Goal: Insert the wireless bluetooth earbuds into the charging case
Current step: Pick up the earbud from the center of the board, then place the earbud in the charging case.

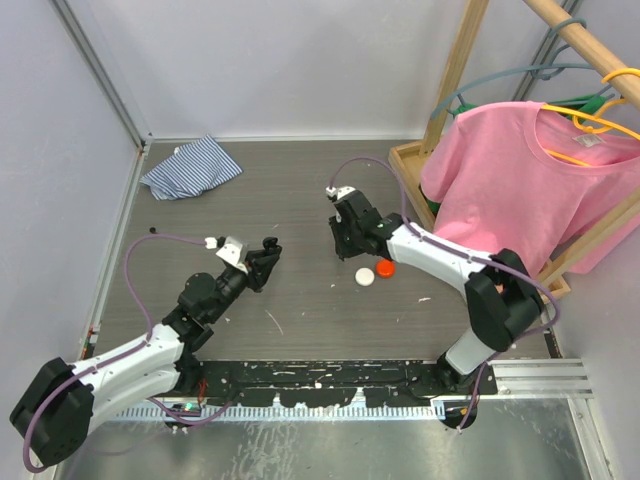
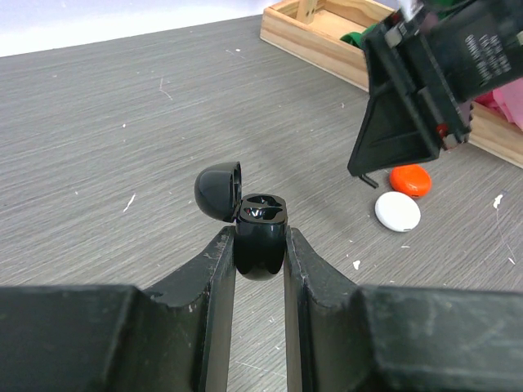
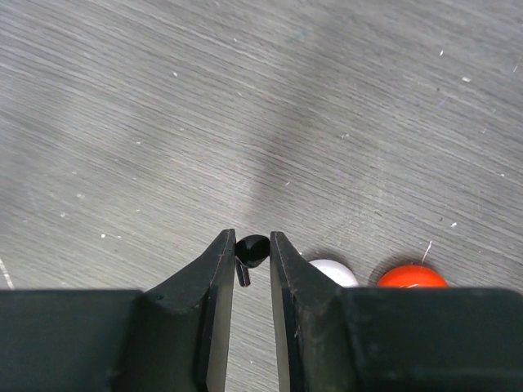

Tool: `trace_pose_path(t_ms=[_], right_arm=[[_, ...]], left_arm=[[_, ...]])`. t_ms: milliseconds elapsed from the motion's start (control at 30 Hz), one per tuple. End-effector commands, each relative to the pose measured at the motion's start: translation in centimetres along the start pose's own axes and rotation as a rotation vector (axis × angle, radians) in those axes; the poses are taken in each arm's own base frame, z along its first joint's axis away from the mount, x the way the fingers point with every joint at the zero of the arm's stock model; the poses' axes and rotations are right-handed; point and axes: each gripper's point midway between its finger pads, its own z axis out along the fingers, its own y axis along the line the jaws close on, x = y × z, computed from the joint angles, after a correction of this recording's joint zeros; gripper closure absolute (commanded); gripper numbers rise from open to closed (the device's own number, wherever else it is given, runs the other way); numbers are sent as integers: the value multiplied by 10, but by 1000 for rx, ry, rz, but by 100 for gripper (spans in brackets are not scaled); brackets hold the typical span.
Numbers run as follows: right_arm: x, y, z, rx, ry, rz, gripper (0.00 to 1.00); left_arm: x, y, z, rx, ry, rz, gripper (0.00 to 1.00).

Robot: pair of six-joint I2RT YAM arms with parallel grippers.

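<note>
right gripper (image 3: 250,237) is pinching a black earbud (image 3: 252,247) right at its fingertips (tiny glossy thing, round head, stubby stem), up over the grey table (image 3: 245,98); left gripper (image 2: 258,231) clamps the black charging case (image 2: 260,257), lid flipped open; white case (image 3: 331,272) and orange case (image 3: 411,276) sit side by side on the table

1. The charging case (image 2: 260,253) is black plastic, smooth and glossy.
2. The black earbud (image 3: 252,247) is also shiny plastic.
3. The table (image 1: 300,190) has a matt grey wood-grain surface with white scratches.
4. The pink shirt (image 1: 510,170) is soft cloth.
5. The frame (image 2: 319,37) is bare, light wood.
</note>
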Motion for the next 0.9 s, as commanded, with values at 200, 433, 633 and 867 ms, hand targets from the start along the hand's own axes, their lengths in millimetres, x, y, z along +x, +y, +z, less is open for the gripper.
trace_pose_path(t_ms=[200, 433, 633, 867], right_arm=[[-64, 31, -65, -162, -387, 37, 81], [-79, 52, -97, -276, -540, 35, 82], [-86, 65, -121, -359, -635, 35, 83], [-91, 82, -142, -458, -710, 23, 83]], left_arm=[[-21, -17, 3, 93, -85, 14, 100], [-23, -28, 3, 155, -93, 20, 100], [-26, -36, 1, 203, -109, 32, 100], [-32, -43, -2, 243, -131, 35, 100]])
